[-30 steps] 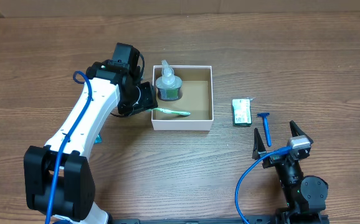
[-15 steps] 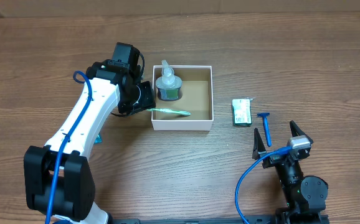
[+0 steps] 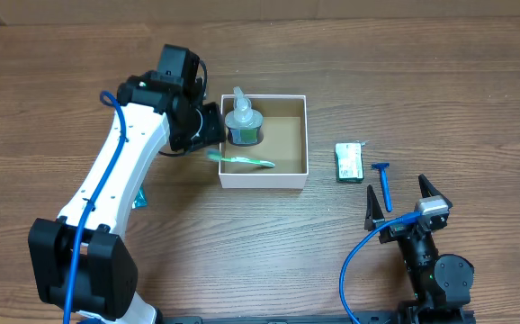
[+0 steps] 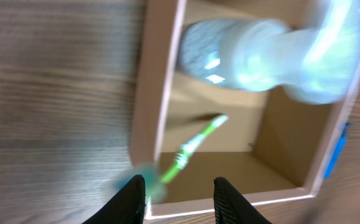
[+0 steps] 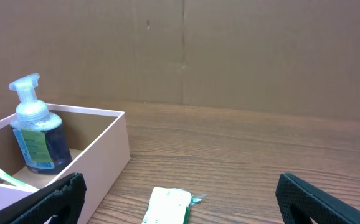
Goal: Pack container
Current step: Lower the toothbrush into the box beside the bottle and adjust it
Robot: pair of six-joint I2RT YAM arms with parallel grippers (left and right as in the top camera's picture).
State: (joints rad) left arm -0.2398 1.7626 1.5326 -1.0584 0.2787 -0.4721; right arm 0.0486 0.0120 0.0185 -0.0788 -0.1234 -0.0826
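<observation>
The container (image 3: 264, 181) is a white square box with a brown inside, at the table's middle. A clear pump bottle (image 3: 242, 121) stands in its back left corner. A green toothbrush (image 3: 245, 161) lies across the box's left wall, handle inside and head end sticking out. My left gripper (image 3: 210, 126) is open and empty, just outside that left wall. In the left wrist view the jaws (image 4: 179, 183) straddle the toothbrush (image 4: 195, 144) head end without gripping it, above the box rim (image 4: 158, 81) and bottle (image 4: 242, 56). My right gripper (image 3: 402, 203) is open and empty near the front edge.
A small green packet (image 3: 349, 161) and a blue razor (image 3: 385, 183) lie right of the box. The right wrist view shows the packet (image 5: 167, 208), box wall (image 5: 99, 162) and bottle (image 5: 35, 134). A small teal thing (image 3: 139, 200) lies partly under the left arm.
My left gripper has risen a little, slightly towards the far side. The toothbrush now lies free across the box's left wall. The right arm has not moved.
</observation>
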